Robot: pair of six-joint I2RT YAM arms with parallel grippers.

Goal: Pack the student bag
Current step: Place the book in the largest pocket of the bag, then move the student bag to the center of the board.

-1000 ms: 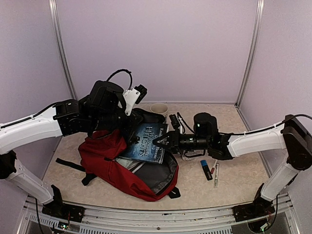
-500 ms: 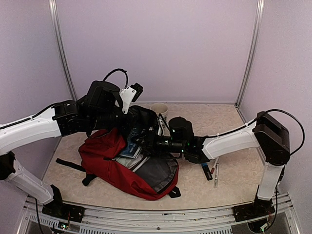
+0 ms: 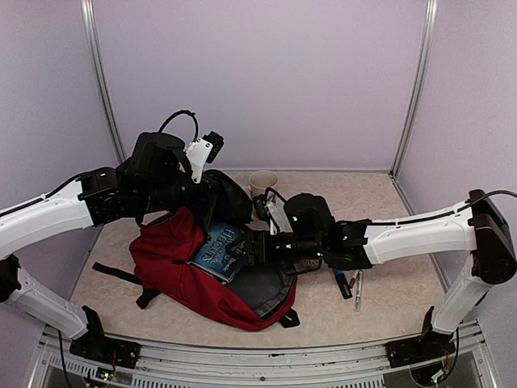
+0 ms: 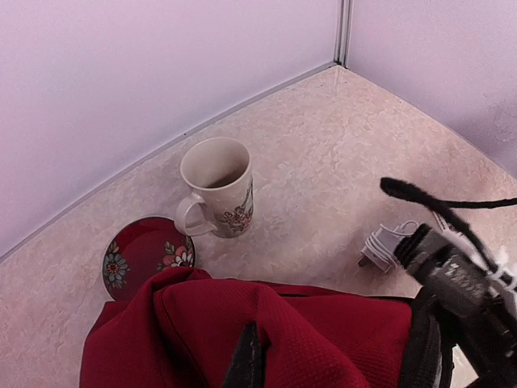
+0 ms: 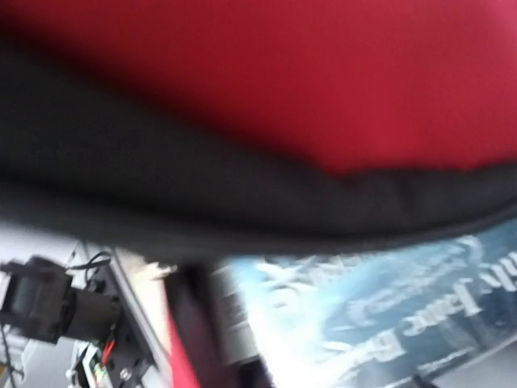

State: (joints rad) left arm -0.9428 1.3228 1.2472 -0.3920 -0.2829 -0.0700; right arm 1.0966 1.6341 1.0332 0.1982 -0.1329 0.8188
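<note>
The student bag (image 3: 166,259), dark red, lies left of centre with its mouth facing right. My left gripper (image 3: 208,191) is shut on the bag's upper flap and holds it up; in the left wrist view red cloth (image 4: 323,339) folds around one dark fingertip (image 4: 246,360). A blue book (image 3: 222,250) lies in the bag's mouth, on the grey lining. My right gripper (image 3: 254,246) sits at the book's right edge, jaws apart, nothing gripped. The blurred right wrist view shows the book's cover (image 5: 388,315) under the bag's dark rim (image 5: 242,202).
A flowered mug (image 3: 262,179) stands at the back, with a red flowered saucer (image 4: 145,255) beside it. A white charger (image 4: 388,242) lies near the right arm. A blue marker (image 3: 342,281) and a pen (image 3: 358,289) lie right of the bag.
The right gripper carried the book left into the bag's mouth, then opened and drew back slightly, leaving it lying there. The left arm raised the flap a little, up and left.
</note>
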